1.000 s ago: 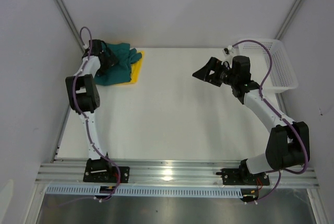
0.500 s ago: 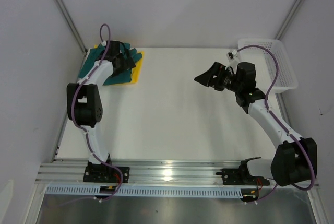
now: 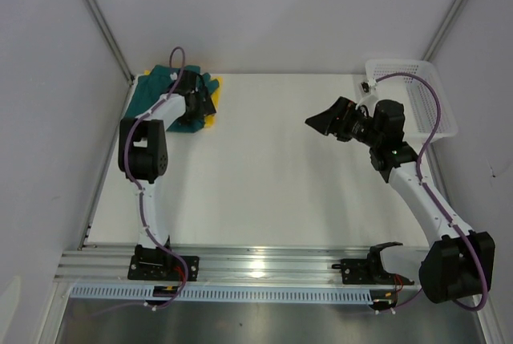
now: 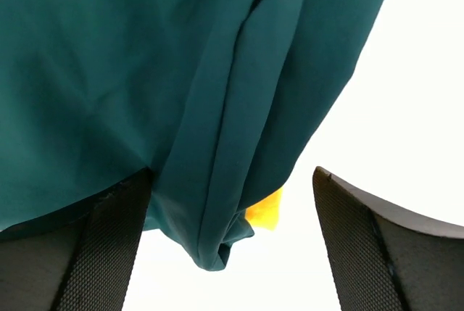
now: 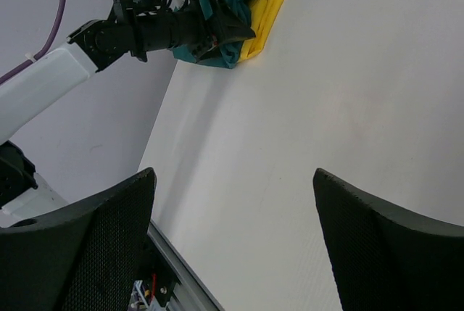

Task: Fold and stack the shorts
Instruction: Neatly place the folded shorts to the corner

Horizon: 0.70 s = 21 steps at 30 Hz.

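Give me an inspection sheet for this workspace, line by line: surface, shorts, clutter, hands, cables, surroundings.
Surface: white table, no marks seen.
Job's things: teal shorts lie bunched on top of the yellow shorts in the far left corner.
Clutter: white mesh basket at the far right edge.
Hands: left hand open, low over the teal shorts, a fold beside one finger; right hand open, raised over the table, holding nothing.
Cables: purple cable along each arm, looping free near the wrists.
Surroundings: pale walls; metal rail at the near edge.
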Available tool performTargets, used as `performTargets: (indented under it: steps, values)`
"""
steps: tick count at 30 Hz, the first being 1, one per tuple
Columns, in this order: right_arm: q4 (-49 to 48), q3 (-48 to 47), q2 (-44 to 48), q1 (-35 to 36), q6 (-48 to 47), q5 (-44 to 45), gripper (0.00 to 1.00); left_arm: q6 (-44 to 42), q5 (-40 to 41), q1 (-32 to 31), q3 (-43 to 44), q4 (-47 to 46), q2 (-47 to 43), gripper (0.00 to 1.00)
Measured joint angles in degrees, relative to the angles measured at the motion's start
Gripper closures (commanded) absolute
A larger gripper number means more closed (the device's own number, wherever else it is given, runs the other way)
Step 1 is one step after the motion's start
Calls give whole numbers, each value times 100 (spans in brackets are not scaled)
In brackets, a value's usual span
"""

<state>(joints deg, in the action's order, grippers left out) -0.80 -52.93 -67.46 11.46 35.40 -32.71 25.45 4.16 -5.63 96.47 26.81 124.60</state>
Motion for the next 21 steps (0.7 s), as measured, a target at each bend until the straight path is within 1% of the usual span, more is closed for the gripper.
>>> performTargets:
  steps: [3, 9, 15, 19, 21]
  values:
    - [7, 63, -2, -31, 24, -13, 10, 0, -42, -74, 192, 94, 131, 9]
    - [-13, 96, -4, -48, 105, -26, 10, 68, -72, -229, 927, 343, 592, 9]
    - [9, 96, -4, -131, 98, -85, 10, 199, -157, -267, 2055, 761, 1244, 8]
    - [48, 96, -4, -232, 72, -125, 9, 216, -195, -267, 2157, 789, 1294, 5]
    - [83, 96, -4, -273, 52, -142, 9, 212, -197, -267, 1919, 664, 1167, 2]
